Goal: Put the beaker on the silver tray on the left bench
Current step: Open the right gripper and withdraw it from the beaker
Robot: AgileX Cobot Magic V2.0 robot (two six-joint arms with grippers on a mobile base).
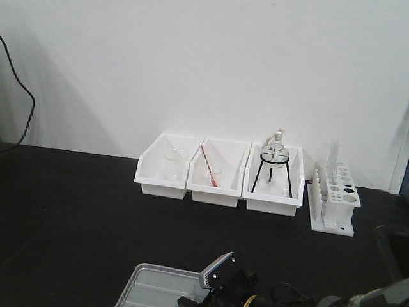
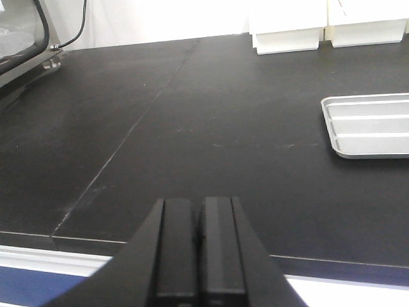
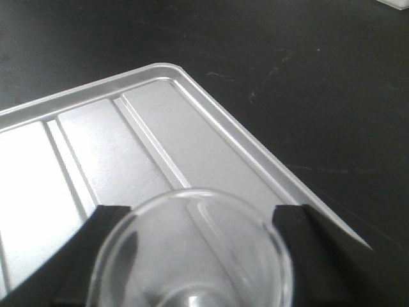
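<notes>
In the right wrist view the clear glass beaker (image 3: 192, 256) sits mouth-up between the two black fingers of my right gripper (image 3: 199, 217), which is shut on it. It is over the near right part of the silver tray (image 3: 96, 141), with the ridged floor showing through the glass. Whether its base touches the tray I cannot tell. The tray (image 1: 153, 288) lies back from the front edge of the black bench (image 1: 77, 211), with my right arm (image 1: 220, 275) beside it. My left gripper (image 2: 198, 217) is shut and empty, raised over the bench's front edge, left of the tray (image 2: 370, 125).
Three white bins (image 1: 220, 173) stand in a row at the back wall. The right one holds a round flask on a black tripod (image 1: 273, 163). A white test-tube rack (image 1: 333, 198) stands to their right. A black cable (image 1: 22, 96) hangs at far left.
</notes>
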